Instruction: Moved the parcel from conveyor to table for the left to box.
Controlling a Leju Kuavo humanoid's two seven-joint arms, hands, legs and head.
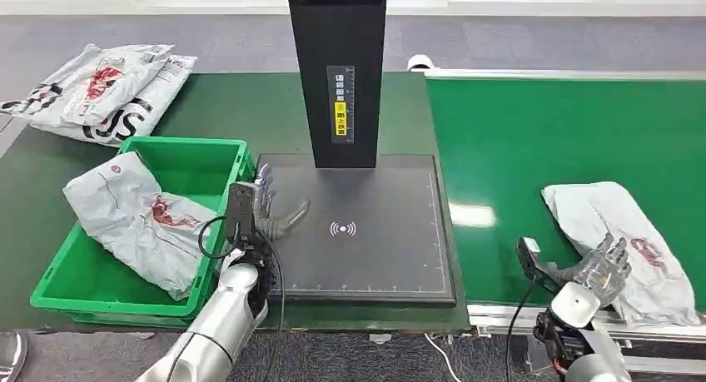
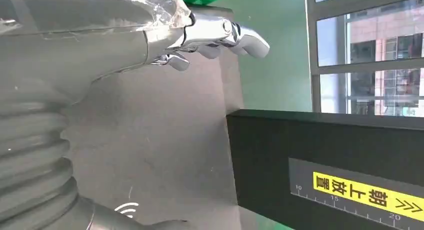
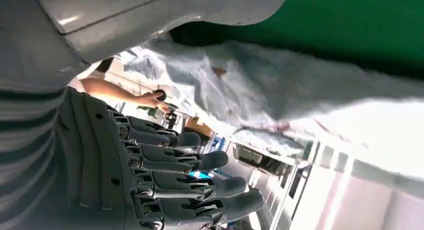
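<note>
A grey plastic parcel (image 1: 616, 224) with a red print lies on the green conveyor (image 1: 541, 132) at the right. My right hand (image 1: 601, 265) is at its near edge with its fingers spread, holding nothing. In the right wrist view the parcel (image 3: 260, 89) lies between the grey thumb and the straight dark fingers (image 3: 190, 162), which stand apart from it. My left hand (image 1: 268, 203) hovers open over the left edge of the black scale pad (image 1: 366, 249) on the table. In the left wrist view its fingers (image 2: 220, 34) stretch out above the pad (image 2: 160, 140).
A green bin (image 1: 191, 145) holding another grey parcel (image 1: 137, 220) stands left of the pad. More parcels (image 1: 100, 91) are piled at the table's far left. A black post (image 1: 337, 66) rises behind the pad. A person's arm (image 3: 120, 92) shows far off.
</note>
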